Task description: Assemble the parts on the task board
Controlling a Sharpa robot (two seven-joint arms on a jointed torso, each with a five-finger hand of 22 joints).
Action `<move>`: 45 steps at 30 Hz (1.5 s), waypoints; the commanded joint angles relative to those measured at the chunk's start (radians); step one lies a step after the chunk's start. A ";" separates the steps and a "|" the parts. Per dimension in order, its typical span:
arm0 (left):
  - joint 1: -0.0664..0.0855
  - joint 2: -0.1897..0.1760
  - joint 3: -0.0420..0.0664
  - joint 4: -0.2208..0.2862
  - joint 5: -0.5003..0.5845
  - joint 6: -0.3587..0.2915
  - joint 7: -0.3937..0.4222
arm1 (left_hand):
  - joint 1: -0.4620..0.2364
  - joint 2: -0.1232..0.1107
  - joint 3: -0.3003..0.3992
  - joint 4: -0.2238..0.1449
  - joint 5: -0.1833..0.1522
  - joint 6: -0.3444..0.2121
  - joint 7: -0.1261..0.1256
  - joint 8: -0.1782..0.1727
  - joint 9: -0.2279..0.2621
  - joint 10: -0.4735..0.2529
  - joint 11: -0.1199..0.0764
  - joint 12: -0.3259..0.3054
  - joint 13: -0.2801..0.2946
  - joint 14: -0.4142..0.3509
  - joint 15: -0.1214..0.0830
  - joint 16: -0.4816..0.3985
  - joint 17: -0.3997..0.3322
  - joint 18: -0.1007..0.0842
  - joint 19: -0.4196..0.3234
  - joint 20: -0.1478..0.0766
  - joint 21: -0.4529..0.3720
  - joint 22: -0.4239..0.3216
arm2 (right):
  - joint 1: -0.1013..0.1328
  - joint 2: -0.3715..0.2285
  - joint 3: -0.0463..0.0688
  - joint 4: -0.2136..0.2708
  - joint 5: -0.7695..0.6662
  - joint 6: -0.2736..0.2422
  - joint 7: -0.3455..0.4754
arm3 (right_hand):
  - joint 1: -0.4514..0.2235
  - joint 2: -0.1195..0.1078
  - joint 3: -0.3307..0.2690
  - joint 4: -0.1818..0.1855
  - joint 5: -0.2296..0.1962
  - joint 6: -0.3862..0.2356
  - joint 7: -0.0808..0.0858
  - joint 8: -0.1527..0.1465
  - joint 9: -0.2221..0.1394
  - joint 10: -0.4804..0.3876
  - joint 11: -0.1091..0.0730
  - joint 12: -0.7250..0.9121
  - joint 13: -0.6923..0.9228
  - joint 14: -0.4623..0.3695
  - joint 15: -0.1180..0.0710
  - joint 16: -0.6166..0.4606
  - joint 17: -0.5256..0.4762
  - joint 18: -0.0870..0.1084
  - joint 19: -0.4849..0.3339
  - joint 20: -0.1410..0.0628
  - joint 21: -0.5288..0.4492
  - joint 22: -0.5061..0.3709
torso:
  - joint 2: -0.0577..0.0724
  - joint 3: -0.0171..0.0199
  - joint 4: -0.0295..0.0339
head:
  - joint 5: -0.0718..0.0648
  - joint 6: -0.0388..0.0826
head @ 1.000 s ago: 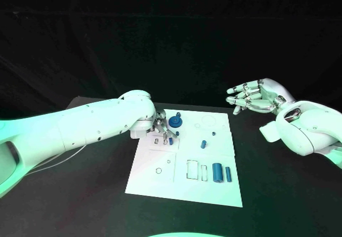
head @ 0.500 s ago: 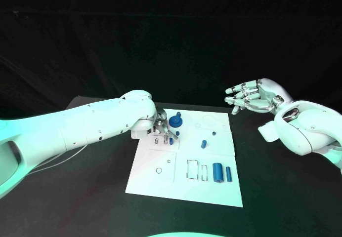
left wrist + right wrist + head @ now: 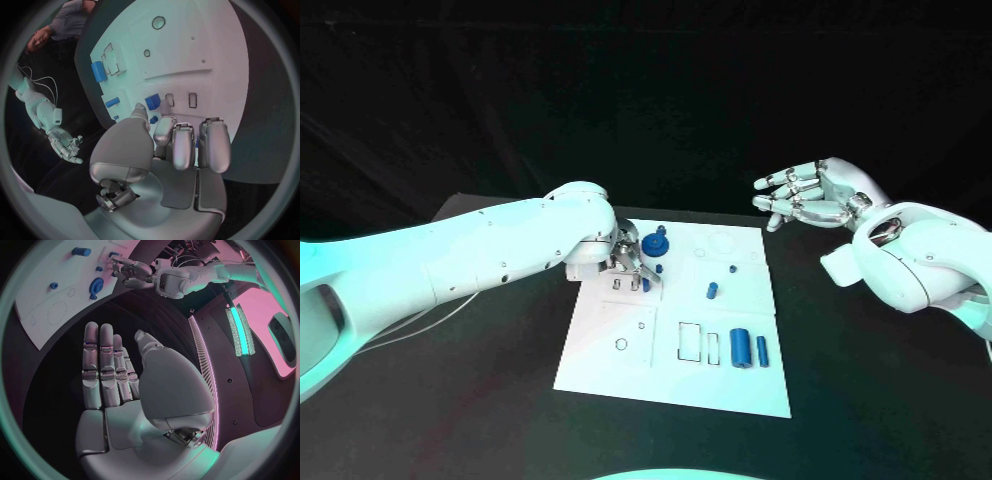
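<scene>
In the head view the scene is dimly lit against a black backdrop. The light is taken up mostly by the white task board [image 3: 610, 350] and by the left arm [image 3: 473, 255] and right arm [image 3: 927, 265], which are washed in a pale teal glow, while the black table [image 3: 459, 400] is left almost featureless. In the wrist views straight edges are bent by the fisheye lens and the circle is ringed by a dark frame. Soft highlights are seen on the silver left hand [image 3: 169, 150] and right hand [image 3: 125, 390], and a glowing light strip [image 3: 240, 332] is seen amid pink light.
</scene>
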 commanded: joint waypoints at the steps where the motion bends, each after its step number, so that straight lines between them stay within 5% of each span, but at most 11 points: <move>1: 0.000 0.003 0.000 0.000 0.018 0.032 0.003 | 0.013 0.005 0.000 -0.004 0.002 -0.010 0.000 0.006 0.003 -0.007 -0.002 -0.004 -0.003 0.052 -0.002 -0.002 0.057 -0.020 0.010 -0.002 0.004 0.003 | 0.000 0.002 0.000 -0.003 -0.007 0.019 0.009 | -0.002 0.000 -0.006 -0.001 0.005 -0.001 0.005 -0.003 -0.001 -0.003 0.005 -0.004 -0.002 0.000 0.007 -0.005 -0.002 0.013 0.005 0.000 -0.006 -0.001 | 0.000 0.0006 0.0005 | 0.002 0.000; 10: 0.000 0.003 0.000 -0.007 0.044 0.035 0.008 | 0.067 0.029 0.036 -0.011 0.006 -0.021 0.001 0.011 0.020 -0.013 -0.002 -0.008 -0.008 0.052 -0.002 -0.003 0.058 -0.020 0.008 -0.001 0.006 0.005 | -0.001 0.004 0.000 -0.006 -0.008 0.030 0.011 | -0.002 0.002 -0.006 -0.001 0.005 -0.003 0.005 -0.004 -0.002 -0.005 0.006 -0.005 -0.004 0.000 0.008 -0.008 -0.002 0.013 0.005 0.001 -0.009 -0.004 | -0.001 0.0001 -0.0002 | 0.003 0.000; 15: 0.000 0.003 0.000 -0.007 0.067 0.027 0.010 | 0.168 0.070 0.131 -0.051 0.012 -0.039 -0.006 0.005 0.026 -0.018 -0.008 -0.012 -0.011 0.052 -0.007 -0.004 0.058 -0.020 0.007 -0.004 0.008 0.009 | -0.001 0.005 -0.001 -0.009 -0.011 0.035 0.010 | -0.001 0.003 -0.006 -0.002 0.005 -0.003 0.006 -0.005 -0.003 -0.005 0.006 -0.005 -0.005 0.000 0.008 -0.010 -0.002 0.013 0.006 0.001 -0.010 -0.007 | 0.000 -0.0001 -0.0001 | 0.002 0.000; 18: 0.000 0.003 0.000 -0.007 0.076 0.023 0.010 | 0.208 0.064 0.189 -0.068 0.014 -0.050 -0.006 -0.003 0.026 -0.023 -0.009 -0.017 -0.014 0.052 -0.009 -0.004 0.058 -0.020 0.006 -0.007 0.010 0.011 | -0.002 0.005 -0.001 -0.010 -0.013 0.037 0.009 | 0.000 0.003 -0.006 -0.002 0.005 -0.003 0.006 -0.005 -0.003 -0.005 0.006 -0.005 -0.005 0.001 0.008 -0.010 -0.002 0.013 0.006 0.001 -0.010 -0.007 | 0.000 -0.0003 -0.0001 | 0.002 0.000; 23: 0.000 0.001 0.000 -0.007 0.098 0.011 0.011 | 0.231 0.007 0.357 -0.072 0.015 -0.056 -0.002 -0.012 0.031 -0.029 -0.006 -0.025 -0.020 0.052 -0.007 -0.005 0.060 -0.020 0.005 -0.007 0.011 0.015 | -0.002 0.005 -0.001 -0.012 -0.015 0.041 0.007 | 0.000 0.002 -0.006 -0.002 0.005 -0.003 0.006 -0.005 -0.003 -0.005 0.006 -0.005 -0.006 0.001 0.008 -0.010 -0.002 0.013 0.006 0.001 -0.011 -0.007 | 0.000 0.0001 0.0007 | 0.005 -0.001; 27: -0.001 -0.005 0.000 -0.005 0.117 -0.002 0.014 | 0.178 -0.116 0.684 -0.101 0.012 -0.060 0.002 0.003 0.060 -0.027 -0.006 -0.032 -0.027 0.052 0.008 -0.006 0.062 -0.019 0.002 -0.004 0.012 0.017 | -0.004 0.006 -0.002 -0.015 -0.015 0.044 0.006 | -0.001 0.002 -0.006 -0.003 0.005 -0.003 0.006 -0.005 -0.003 -0.006 0.007 -0.006 -0.006 0.000 0.008 -0.011 -0.003 0.013 0.006 0.001 -0.011 -0.008 | 0.000 0.0001 0.0011 | 0.004 -0.002; 28: -0.001 -0.007 0.000 -0.004 0.121 -0.006 0.015 | 0.174 -0.125 0.718 -0.113 0.013 -0.061 0.005 0.006 0.064 -0.028 -0.004 -0.034 -0.029 0.052 0.000 -0.006 0.062 -0.020 0.002 -0.002 0.011 0.016 | -0.004 0.006 -0.002 -0.016 -0.015 0.045 0.006 | -0.001 0.002 -0.006 -0.003 0.005 -0.003 0.006 -0.005 -0.003 -0.006 0.007 -0.006 -0.006 0.000 0.008 -0.011 -0.003 0.013 0.006 0.001 -0.011 -0.008 | 0.000 0.0002 0.0016 | 0.004 -0.002; 29: -0.001 -0.011 0.000 -0.001 0.125 -0.011 0.015 | 0.110 -0.163 0.838 -0.131 0.003 -0.060 0.022 0.024 0.084 -0.025 0.003 -0.036 -0.033 0.052 0.003 -0.007 0.062 -0.020 0.001 0.000 0.011 0.017 | -0.005 0.006 -0.003 -0.017 -0.015 0.046 0.005 | -0.001 0.002 -0.006 -0.003 0.005 -0.003 0.006 -0.005 -0.003 -0.006 0.007 -0.006 -0.006 0.000 0.008 -0.011 -0.003 0.013 0.006 0.001 -0.011 -0.008 | 0.000 0.0001 0.0014 | 0.005 -0.002; 34: -0.001 -0.035 0.001 0.020 0.138 -0.036 0.018 | 0.043 -0.178 0.937 -0.190 0.004 -0.067 0.007 0.045 0.111 -0.018 0.002 -0.034 -0.034 0.053 -0.001 -0.007 0.064 -0.021 0.001 0.004 0.012 0.019 | -0.006 0.006 -0.003 -0.019 -0.015 0.049 0.004 | -0.001 0.002 -0.006 -0.003 0.005 -0.003 0.006 -0.005 -0.003 -0.006 0.007 -0.006 -0.006 0.000 0.008 -0.011 -0.003 0.013 0.006 0.001 -0.011 -0.008 | 0.000 0.0013 0.0027 | 0.005 0.001; 45: -0.003 -0.113 0.005 0.114 0.113 -0.136 0.023 | 0.004 -0.184 0.981 -0.232 0.015 -0.065 0.005 0.062 0.129 -0.005 -0.003 -0.020 -0.021 0.054 -0.002 -0.007 0.065 -0.021 0.003 0.001 0.014 0.024 | -0.008 0.005 -0.004 -0.023 -0.015 0.053 0.003 | -0.002 0.002 -0.008 -0.002 0.006 -0.005 0.007 -0.005 -0.004 -0.008 0.008 -0.007 -0.008 -0.002 0.009 -0.014 -0.003 0.013 0.006 0.002 -0.014 -0.011 | -0.001 0.0018 0.0046 | 0.005 0.000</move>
